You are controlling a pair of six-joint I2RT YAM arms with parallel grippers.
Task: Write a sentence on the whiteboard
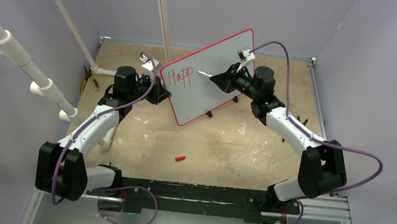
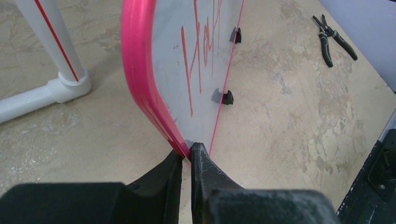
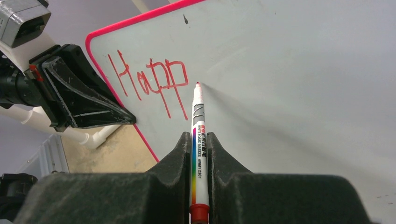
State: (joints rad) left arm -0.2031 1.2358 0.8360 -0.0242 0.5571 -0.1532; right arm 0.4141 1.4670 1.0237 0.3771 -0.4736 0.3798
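My left claw [image 2: 187, 151] is clamped shut on the red rim of the whiteboard [image 1: 223, 59], at its edge nearest my left arm. That grip holds the board tilted up from the table [image 1: 226, 142], between my two arms. The board's lower edge rests on the table. My right claw [image 3: 200, 137] is closed around a marker [image 3: 198, 109], and its red tip appears to sit on the pale surface just right of the last letter. The sentence [image 3: 148, 81] reads only "Happ", near the rim beside my left claw, so I judge most of the writing lies ahead. My main worry is that one-sided pinch. If I press too hard with the marker, the board could swing around the pinch or slip out of it, smearing the stroke. If I press too lightly, the tip lifts and the line breaks. The marker could also slide or twist between my fingers as I drag it sideways. The letters could drift off a level line as I write toward the far rim, since the board is tilted.
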